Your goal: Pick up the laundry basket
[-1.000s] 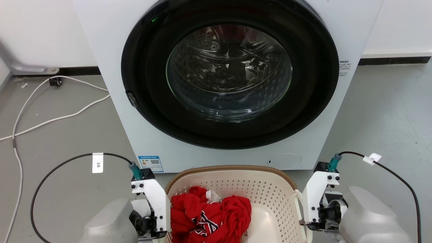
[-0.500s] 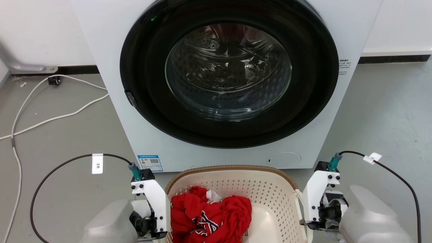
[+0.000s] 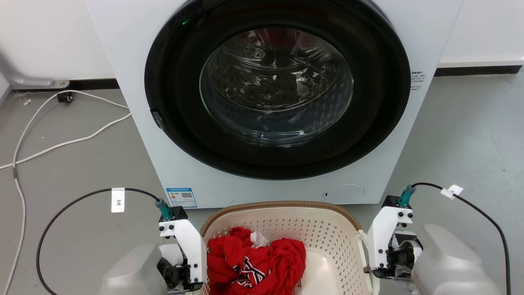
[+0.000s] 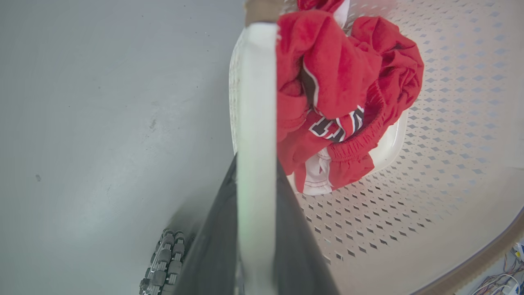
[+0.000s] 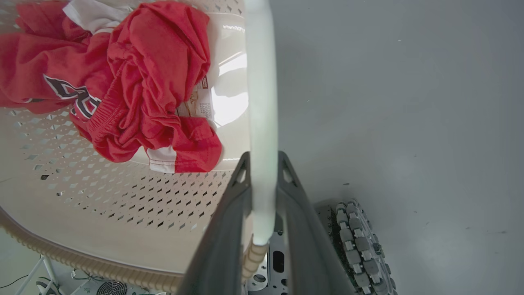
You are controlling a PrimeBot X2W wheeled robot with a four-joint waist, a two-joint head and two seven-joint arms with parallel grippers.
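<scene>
The laundry basket [image 3: 282, 204] lay near, before the washing machine [image 3: 123, 61], squarely between both claws, its long axis apparently running left to right. The left claw [image 4: 256, 160] was clamped narrowly on the left handle [image 4: 256, 82], and the right claw [image 5: 263, 157] likewise on the right handle [image 5: 260, 82]. An even, level lift was judged necessary.

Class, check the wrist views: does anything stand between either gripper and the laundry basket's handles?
Nothing visible does. The left gripper and right gripper each close on a white loop handle of the laundry basket; the red clothes lie inside.
</scene>
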